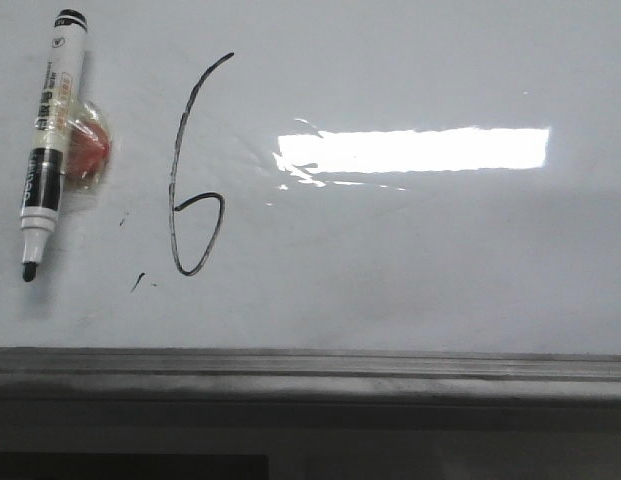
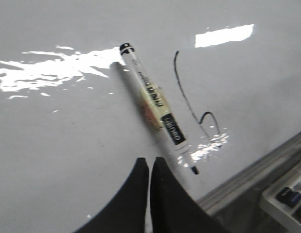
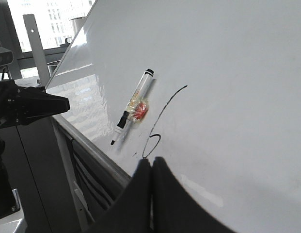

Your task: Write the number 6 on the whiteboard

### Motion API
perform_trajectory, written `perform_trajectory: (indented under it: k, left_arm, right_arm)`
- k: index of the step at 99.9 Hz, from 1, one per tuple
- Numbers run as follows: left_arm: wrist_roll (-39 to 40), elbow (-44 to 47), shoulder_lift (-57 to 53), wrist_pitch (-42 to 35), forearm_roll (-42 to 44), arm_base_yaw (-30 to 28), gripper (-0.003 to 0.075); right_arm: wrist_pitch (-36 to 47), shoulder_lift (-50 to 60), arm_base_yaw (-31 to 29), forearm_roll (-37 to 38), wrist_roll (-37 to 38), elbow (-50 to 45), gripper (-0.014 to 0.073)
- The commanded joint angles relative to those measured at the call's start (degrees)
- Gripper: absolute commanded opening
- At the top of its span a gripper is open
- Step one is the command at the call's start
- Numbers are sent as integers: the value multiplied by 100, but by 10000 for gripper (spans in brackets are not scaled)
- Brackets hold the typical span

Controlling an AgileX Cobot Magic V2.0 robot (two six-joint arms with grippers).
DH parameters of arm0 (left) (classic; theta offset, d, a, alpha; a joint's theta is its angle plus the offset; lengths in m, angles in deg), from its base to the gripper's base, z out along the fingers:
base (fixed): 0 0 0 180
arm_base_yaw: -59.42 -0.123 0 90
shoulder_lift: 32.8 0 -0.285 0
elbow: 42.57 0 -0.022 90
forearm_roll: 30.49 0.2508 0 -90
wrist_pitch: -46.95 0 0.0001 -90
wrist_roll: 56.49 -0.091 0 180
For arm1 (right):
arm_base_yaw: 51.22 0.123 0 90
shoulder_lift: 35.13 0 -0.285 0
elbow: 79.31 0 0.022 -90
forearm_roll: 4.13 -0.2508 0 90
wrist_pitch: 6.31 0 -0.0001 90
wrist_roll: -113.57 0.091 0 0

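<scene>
The number 6 [image 1: 190, 190] is drawn in thin black line on the whiteboard [image 1: 440, 260]; it also shows in the left wrist view [image 2: 191, 104] and the right wrist view [image 3: 157, 131]. An uncapped black-and-white marker [image 1: 48, 140] lies on the board left of the 6, tip toward the ledge, with a red blob [image 1: 90, 150] beside it. The marker shows in the left wrist view [image 2: 155, 104] and the right wrist view [image 3: 135, 107]. My left gripper [image 2: 150, 162] is shut and empty, off the marker. My right gripper [image 3: 151, 162] is shut and empty, away from the 6.
A dark grey ledge [image 1: 310, 365] edges the board's near side. Small stray black ticks [image 1: 138, 282] sit left of the 6. A bright glare [image 1: 410, 150] lies on the board. The left arm [image 3: 29, 107] shows in the right wrist view.
</scene>
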Motion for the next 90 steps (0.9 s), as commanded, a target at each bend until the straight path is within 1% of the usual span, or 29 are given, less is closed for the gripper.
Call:
perform_trajectory:
  k: [1,12,19,29,38,46,49,59,65,90]
  left_arm:
    - [6,-146,48,-483,125,-412,-19]
    - [104,-121,48,-511,172,-1120,-19]
    - [479,0,48,-656,172,-1638,-19]
    - [1090,347,48,-1181,172,-2350,-19]
    - [1159,675,-44,-1662,172,-2837,-19]
    - [1226,916,-276,-1853,172,-3120,-19]
    - [1237,895,-371,-1520,172,-3238,-19]
    - [1237,891,-356,-1214,172,-3423,-19]
    - [1237,891,-356,-1043,172,-3423,-19]
    - [1237,891,-356,216,172,-3423,-19]
  right_arm:
    - [452,-47,-10,61,-57,141,-64]
    - [452,-47,-10,61,-57,141,-64]
    - [452,-47,-10,61,-57,141,-64]
    - [452,-47,-10,61,-57,141,-64]
    - [452,-47,-10,61,-57,141,-64]
    - [452,-47,-10,61,-57,141,-64]
    - [452,-47,-10,61,-57,141,-64]
    - [452,-47,-10,61,-57,141,-64]
    - [452,-47,-10,61,-57,141,-64]
    - [452,-47,-10,61,-57,141,-64]
